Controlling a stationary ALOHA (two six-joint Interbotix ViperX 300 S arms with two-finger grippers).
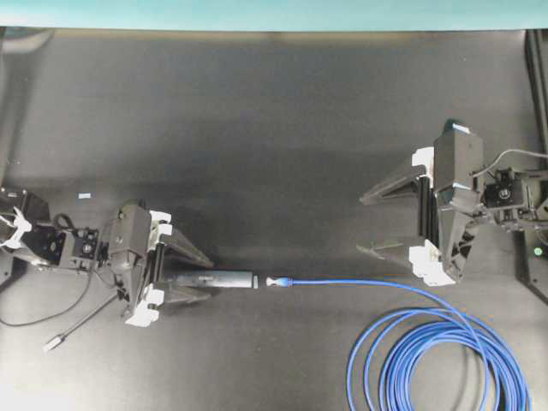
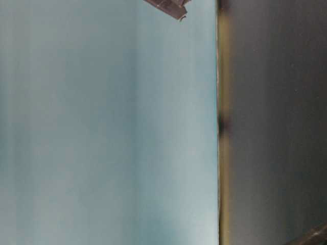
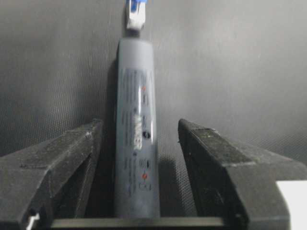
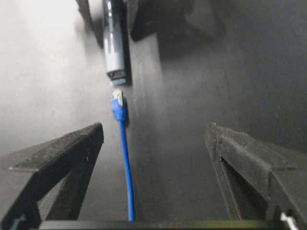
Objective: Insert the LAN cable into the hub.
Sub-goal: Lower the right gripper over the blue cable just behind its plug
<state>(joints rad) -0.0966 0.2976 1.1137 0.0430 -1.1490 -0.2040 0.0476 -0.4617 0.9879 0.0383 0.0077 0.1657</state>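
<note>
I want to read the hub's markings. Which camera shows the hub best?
The left wrist view: the hub fills the frame between open fingers, markings facing up. Overhead it is small and partly covered; the right wrist view shows only its port end; the table-level view misses it.
</note>
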